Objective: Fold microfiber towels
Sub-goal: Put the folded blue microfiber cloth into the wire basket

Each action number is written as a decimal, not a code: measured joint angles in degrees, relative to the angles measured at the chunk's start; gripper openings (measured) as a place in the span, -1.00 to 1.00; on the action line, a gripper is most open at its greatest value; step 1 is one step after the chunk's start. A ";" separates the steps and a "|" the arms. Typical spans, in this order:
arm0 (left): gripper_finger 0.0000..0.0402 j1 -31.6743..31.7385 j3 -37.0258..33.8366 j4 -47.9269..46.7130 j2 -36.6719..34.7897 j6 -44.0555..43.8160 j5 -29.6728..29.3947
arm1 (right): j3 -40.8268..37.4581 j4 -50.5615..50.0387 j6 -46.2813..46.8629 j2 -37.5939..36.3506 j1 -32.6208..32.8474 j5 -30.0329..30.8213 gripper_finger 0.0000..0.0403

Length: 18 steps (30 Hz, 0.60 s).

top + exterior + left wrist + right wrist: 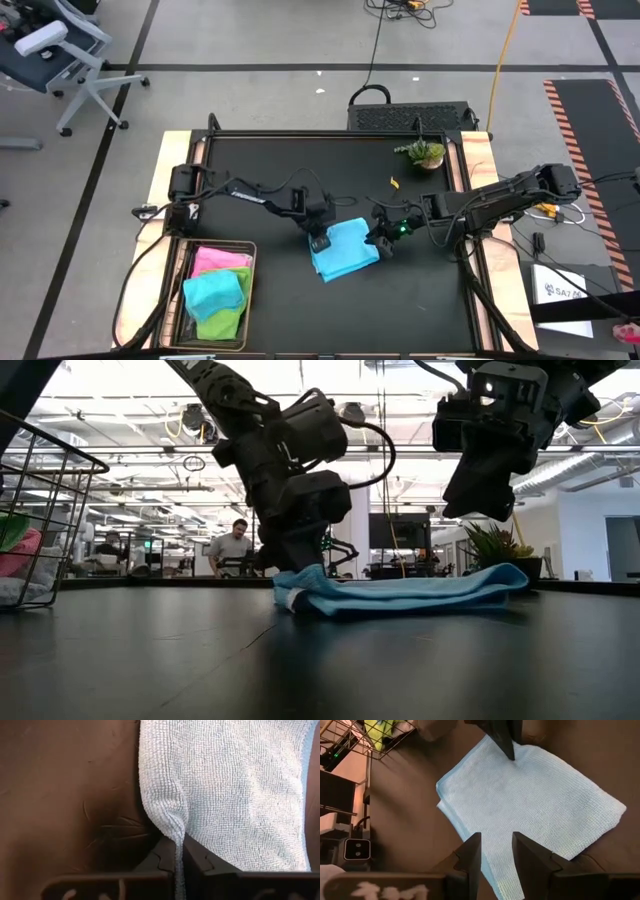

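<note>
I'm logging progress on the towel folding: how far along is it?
Done: the light blue towel lies doubled over on the table. In hand: the left claw pinches its edge; the right claw hovers open above it. Left: the pink, teal and lime towels sit in the basket.

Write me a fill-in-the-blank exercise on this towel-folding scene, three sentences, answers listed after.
1. The left gripper is shut on the edge of the ____ towel.
2. The right gripper hovers above that towel with its fingers ____.
3. The pink, teal and lime green towels lie in the wire ____ at the table's left front corner.

Missing words: light blue; open; basket
</note>
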 joint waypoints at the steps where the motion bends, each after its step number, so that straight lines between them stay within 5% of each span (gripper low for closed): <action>1: -0.95 -0.21 -0.02 0.16 -0.02 -0.57 -0.49 | 0.00 -0.03 -0.27 0.00 0.00 0.00 -0.50; 18: -0.99 -2.35 -0.26 -10.35 -6.94 -7.37 -13.46 | 0.02 -1.06 -4.02 -0.02 0.00 -0.22 -0.50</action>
